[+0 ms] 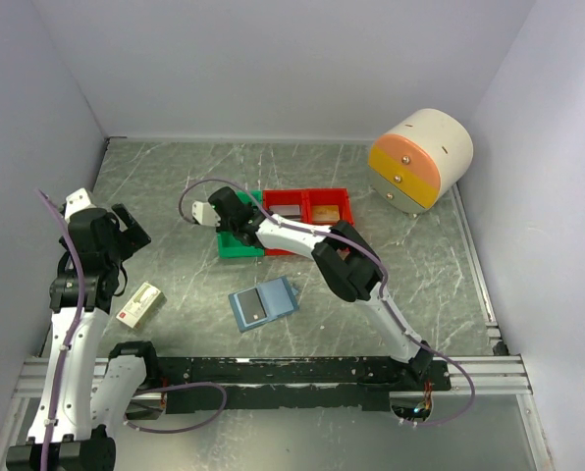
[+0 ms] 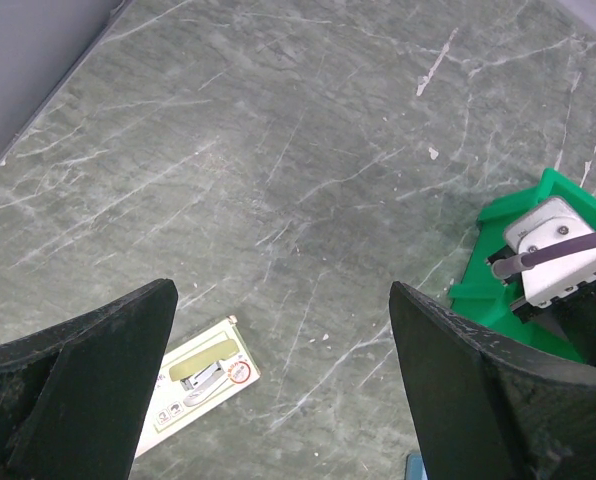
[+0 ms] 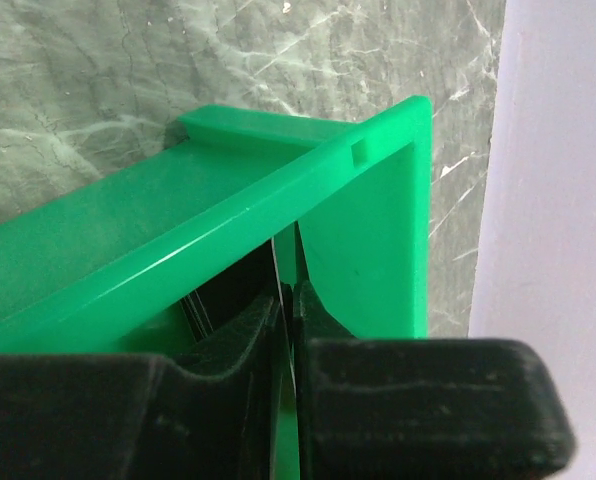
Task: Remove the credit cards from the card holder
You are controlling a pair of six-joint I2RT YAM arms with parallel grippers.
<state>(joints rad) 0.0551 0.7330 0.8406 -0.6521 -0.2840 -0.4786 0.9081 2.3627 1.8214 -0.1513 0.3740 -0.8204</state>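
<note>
Overhead, the card holder (image 1: 263,303) lies open on the table (image 1: 175,177) in front of the arm bases, while the right gripper (image 1: 236,228) dips into a green bin (image 1: 236,248) farther back. Left wrist view: the left gripper (image 2: 283,295) hangs with its fingers spread wide and empty, with a cream-and-red box (image 2: 200,372) lying below. Right wrist view: the fingers pinch a thin credit card (image 3: 278,285), seen edge-on, inside the bin.

Slate-blue folding card holder (image 1: 263,303) is laid open at near centre; small cream-and-red box (image 1: 140,302) to its left. Green plastic bin (image 1: 236,247) is set behind it, two red plastic bins (image 1: 346,206) adjoining on the right. Thin plastic card (image 3: 277,270) is pinched inside the green bin by right gripper (image 3: 290,300).
</note>
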